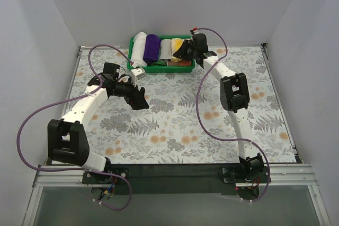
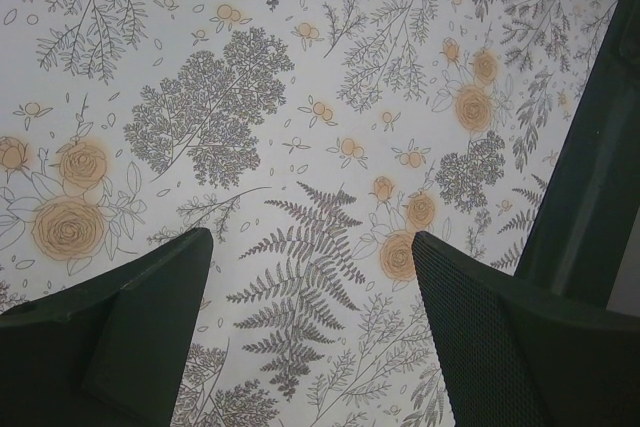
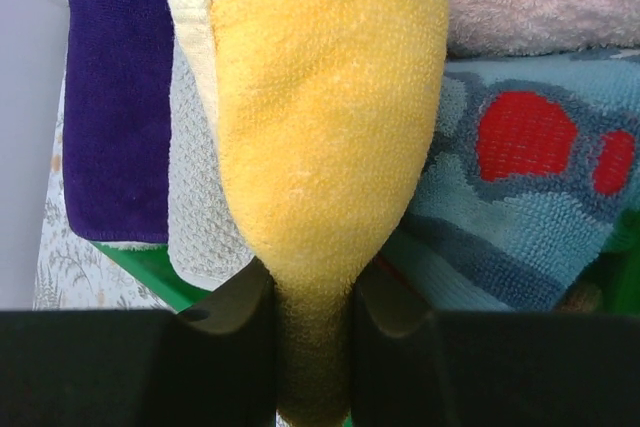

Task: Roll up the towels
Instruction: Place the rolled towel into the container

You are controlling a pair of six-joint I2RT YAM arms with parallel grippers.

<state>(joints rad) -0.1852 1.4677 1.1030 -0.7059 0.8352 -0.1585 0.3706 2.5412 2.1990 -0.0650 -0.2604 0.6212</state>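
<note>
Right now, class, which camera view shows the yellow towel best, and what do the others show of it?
The right wrist view: the yellow towel fills the frame, pinched in the right gripper. The top external view shows only a small yellow patch in the green basket. The left wrist view shows none of it.

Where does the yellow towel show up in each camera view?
Top external: yellow towel in the green basket, far centre.
Left wrist: not in it.
Right wrist: centre of frame, pinched by the right tool.
Shared landmark: purple roll, to its left in both.
</note>
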